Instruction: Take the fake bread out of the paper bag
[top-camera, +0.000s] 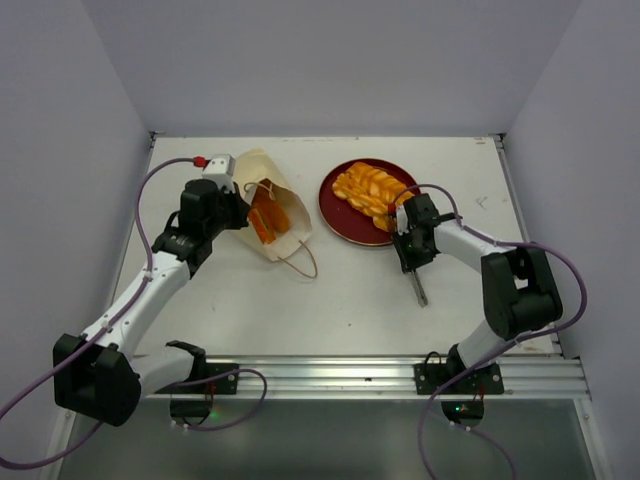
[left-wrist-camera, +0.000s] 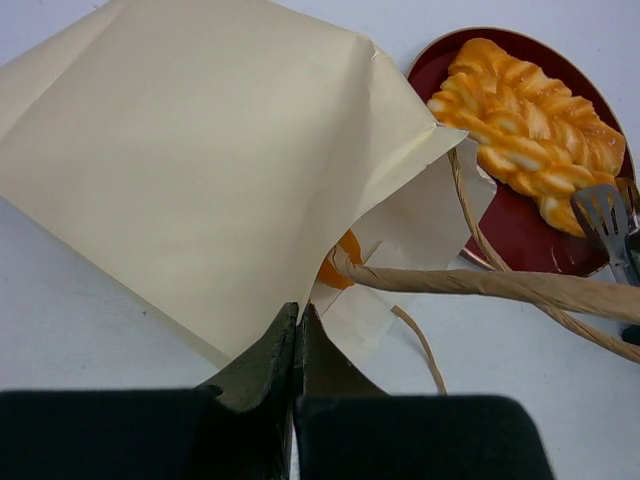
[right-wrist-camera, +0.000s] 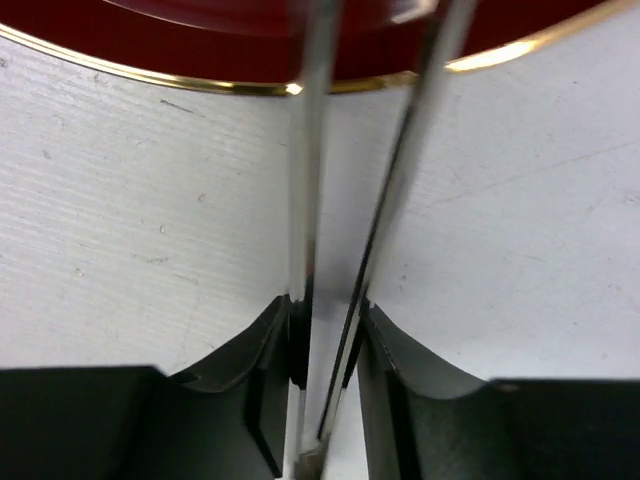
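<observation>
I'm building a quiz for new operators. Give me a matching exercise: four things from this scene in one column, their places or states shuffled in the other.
1. bag
2. tongs
3. braided loaf
4. orange roll

A. on the plate
B. held in the right gripper
C. inside the bag
D. edge pinched by the left gripper

Pairs: 1-D; 2-B; 3-A; 4-C

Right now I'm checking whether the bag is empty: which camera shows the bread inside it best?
Top external: it looks into the open paper bag at the orange bread. The left wrist view shows only an orange sliver behind the paper; the right wrist view shows none of it.
</observation>
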